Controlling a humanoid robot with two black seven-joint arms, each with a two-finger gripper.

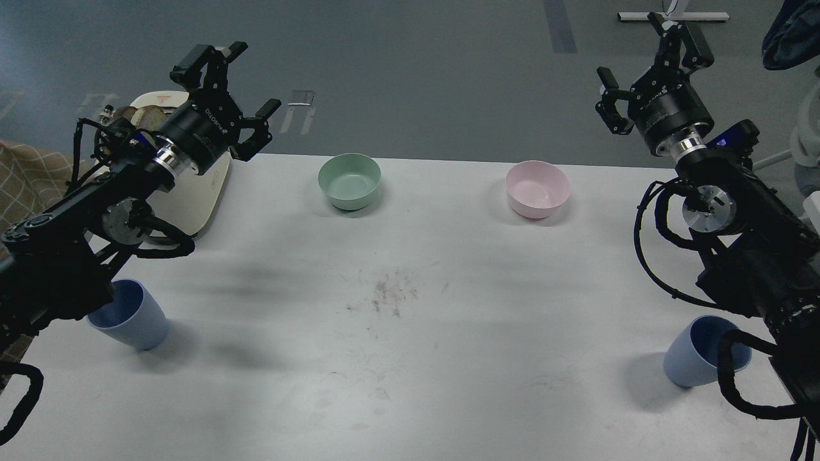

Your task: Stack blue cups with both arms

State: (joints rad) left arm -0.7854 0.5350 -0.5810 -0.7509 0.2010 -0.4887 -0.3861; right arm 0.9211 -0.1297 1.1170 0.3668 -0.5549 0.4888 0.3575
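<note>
White table (410,358) with non-task items. Green bowl (350,181), upright, at the far edge left of centre; pink bowl (537,189), upright, at the far edge right of centre, well apart from the green one. Dark scuff marks (391,293) near mid-table. White tray-like object (198,192) at far left, partly hidden. Grey floor (410,70) beyond.

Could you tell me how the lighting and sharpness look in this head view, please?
Head view: even, diffuse light; soft shadows spread on the white table beneath both arms and beside each blue cup. No harsh glare; a faint sheen inside the pink bowl. The left claw and right claw look reasonably sharp; the floor behind is hazy.
</note>
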